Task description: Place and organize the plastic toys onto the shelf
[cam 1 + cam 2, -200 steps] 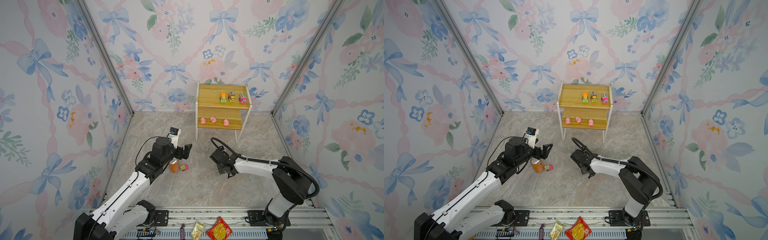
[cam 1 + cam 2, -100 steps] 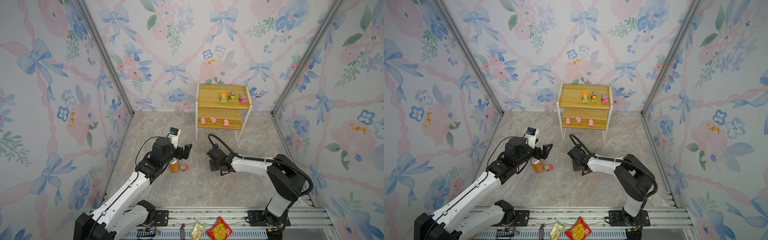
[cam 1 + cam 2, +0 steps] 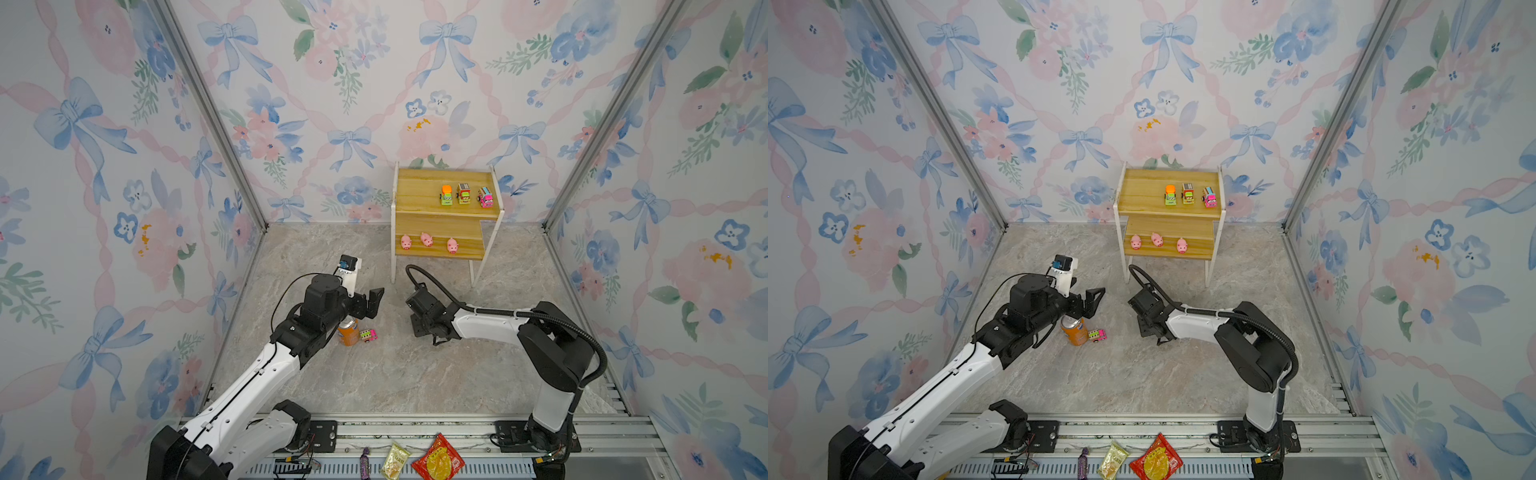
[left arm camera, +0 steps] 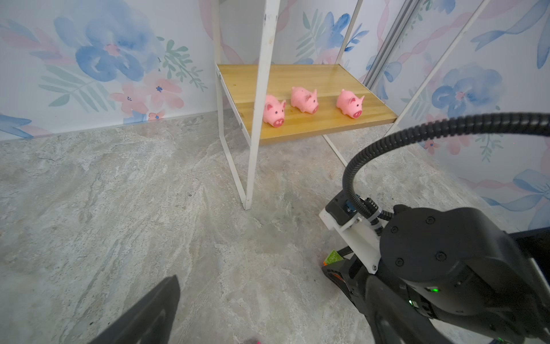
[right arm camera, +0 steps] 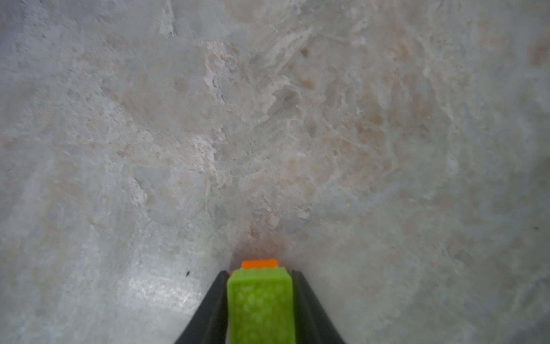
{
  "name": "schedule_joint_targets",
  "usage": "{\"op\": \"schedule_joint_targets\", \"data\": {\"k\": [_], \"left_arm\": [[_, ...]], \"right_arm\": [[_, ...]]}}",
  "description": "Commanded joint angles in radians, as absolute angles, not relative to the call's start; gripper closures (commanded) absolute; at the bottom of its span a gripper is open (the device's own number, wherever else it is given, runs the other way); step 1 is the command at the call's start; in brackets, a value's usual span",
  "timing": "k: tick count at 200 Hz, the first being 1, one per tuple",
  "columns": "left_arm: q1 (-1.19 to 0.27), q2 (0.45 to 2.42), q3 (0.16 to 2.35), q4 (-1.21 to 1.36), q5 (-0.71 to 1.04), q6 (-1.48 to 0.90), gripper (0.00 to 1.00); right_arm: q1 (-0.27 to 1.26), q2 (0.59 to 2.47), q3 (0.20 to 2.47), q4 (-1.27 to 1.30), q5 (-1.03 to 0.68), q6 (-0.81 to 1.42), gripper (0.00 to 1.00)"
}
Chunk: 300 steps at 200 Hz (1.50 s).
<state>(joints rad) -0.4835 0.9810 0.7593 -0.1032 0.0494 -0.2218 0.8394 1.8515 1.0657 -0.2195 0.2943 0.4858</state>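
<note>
The shelf (image 3: 415,195) stands at the back wall. Three trucks (image 3: 463,193) sit on its upper board and three pink pigs (image 3: 427,239) on the lower board, the pigs (image 4: 304,99) also showing in the left wrist view. A pink truck (image 3: 368,335) lies on the floor beside the orange can (image 3: 348,332). My left gripper (image 3: 370,305) hovers open just above them, holding nothing. My right gripper (image 3: 417,328) is low over the floor in front of the shelf. In the right wrist view its fingers (image 5: 214,306) press both sides of a green and orange truck (image 5: 260,306).
Snack packets (image 3: 438,459) lie on the front rail. The shelf's white legs (image 3: 473,272) stand just behind my right gripper. The right arm's black cable (image 4: 416,134) arcs above the floor between the two arms. Floral walls close in three sides.
My right gripper has slid left along the floor, closer to the shelf's front and the can, with the green truck between its fingers. The left arm has not moved.
</note>
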Motion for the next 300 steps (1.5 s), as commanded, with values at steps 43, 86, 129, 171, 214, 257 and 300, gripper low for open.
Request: {"op": "schedule_joint_targets", "data": {"k": [43,86,129,171,214,257,300], "left_arm": [[-0.482,0.98,0.775,-0.108,0.048,-0.232,0.02],[-0.482,0.976,0.775,-0.109,0.045,-0.23,0.02],[-0.482,0.973,0.773,-0.108,0.044,-0.232,0.02],[-0.482,0.969,0.774,-0.107,0.047,-0.232,0.02],[-0.486,0.97,0.767,-0.104,0.071,-0.218,0.02],[-0.514,0.996,0.761,-0.105,0.109,-0.192,0.02],[-0.52,0.999,0.761,-0.106,0.109,-0.192,0.02]], "right_arm": [[0.84,1.803,1.068,-0.149,0.345,0.43,0.45],[0.875,1.727,0.961,-0.021,0.406,0.426,0.37],[0.929,1.681,0.83,0.133,0.474,0.45,0.34],[0.969,1.661,0.671,0.357,0.551,0.456,0.35],[0.977,1.673,0.609,0.476,0.534,0.448,0.35],[0.979,1.701,0.583,0.557,0.519,0.435,0.41],[0.976,1.731,0.594,0.562,0.52,0.428,0.51]]}}
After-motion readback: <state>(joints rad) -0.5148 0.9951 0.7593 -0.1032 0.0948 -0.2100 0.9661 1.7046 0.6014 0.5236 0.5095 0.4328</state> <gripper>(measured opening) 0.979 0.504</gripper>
